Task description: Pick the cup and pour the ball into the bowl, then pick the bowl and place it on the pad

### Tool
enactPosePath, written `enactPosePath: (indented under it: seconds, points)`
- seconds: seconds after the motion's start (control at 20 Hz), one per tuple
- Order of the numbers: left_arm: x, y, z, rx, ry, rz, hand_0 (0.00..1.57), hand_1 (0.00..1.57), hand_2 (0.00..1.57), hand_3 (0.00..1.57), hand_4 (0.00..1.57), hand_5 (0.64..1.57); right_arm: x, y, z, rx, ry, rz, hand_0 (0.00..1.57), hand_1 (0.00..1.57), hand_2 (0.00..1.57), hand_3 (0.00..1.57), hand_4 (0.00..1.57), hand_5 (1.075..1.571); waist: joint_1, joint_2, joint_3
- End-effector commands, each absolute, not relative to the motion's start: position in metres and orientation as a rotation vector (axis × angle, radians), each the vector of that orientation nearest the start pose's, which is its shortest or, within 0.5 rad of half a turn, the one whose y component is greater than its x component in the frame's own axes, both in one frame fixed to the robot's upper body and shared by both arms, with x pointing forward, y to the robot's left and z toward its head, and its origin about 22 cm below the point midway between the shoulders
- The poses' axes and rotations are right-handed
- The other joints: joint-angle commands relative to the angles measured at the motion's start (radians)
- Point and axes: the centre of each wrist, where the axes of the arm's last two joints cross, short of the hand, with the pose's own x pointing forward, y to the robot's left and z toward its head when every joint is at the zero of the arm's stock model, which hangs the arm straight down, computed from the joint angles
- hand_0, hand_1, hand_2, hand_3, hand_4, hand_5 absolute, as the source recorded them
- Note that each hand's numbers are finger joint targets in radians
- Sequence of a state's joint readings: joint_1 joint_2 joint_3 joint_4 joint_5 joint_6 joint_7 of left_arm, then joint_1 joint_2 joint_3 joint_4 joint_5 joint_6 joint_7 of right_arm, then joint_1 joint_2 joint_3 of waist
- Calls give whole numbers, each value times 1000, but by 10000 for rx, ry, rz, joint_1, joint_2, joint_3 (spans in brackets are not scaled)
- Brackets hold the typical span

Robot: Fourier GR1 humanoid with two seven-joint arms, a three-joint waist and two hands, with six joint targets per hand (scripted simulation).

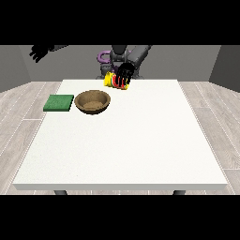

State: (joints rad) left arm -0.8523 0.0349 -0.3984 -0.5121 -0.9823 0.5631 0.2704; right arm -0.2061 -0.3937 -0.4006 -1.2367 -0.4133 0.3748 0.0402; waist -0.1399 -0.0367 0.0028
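Robot hand (124, 71) at view's right curled round tilted yellow cup (112, 80); brown bowl (93, 101) beside green pad (58, 103).

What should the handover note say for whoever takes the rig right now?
Hands: the hand at the view's right has its fingers curled round the yellow cup, which lies tipped at the table's far edge. The hand at the view's left is raised off to the side, away from the table, holding nothing.
Things: the wooden bowl stands on the white table, apart from the cup. The green pad lies just beside the bowl, not touching it.
Done: cup grasped. No ball shows in the bowl.
Left: pour the ball into the bowl, then move the bowl onto the pad.
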Motion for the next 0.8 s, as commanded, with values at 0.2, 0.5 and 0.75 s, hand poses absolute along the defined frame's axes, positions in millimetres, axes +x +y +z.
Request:
enactPosePath:
  seconds: [0.2, 0.5, 0.75]
  points:
    - [401, 53, 35, 14618, -13565, -13949, 1487, 1487, 1571, 1571, 1191, 1561, 275, -417, 27, 548, -15426, -1152, 0, 0, 0, 250, 697, 1555, 279, -435, -6]
    - [393, 26, 54, 16269, -12537, -15588, 608, 608, 1490, 1539, 1027, 1571, 290, -389, 14, 926, -15796, -1079, 0, 0, 0, 306, 691, 1553, -121, -170, -13]
    - [374, 15, 47, 16311, -12455, -16935, 195, 195, 1245, 1571, 1115, 1569, 295, -404, 24, 709, -15783, -1278, 0, 0, 0, 341, 693, 1552, 37, -26, -22]
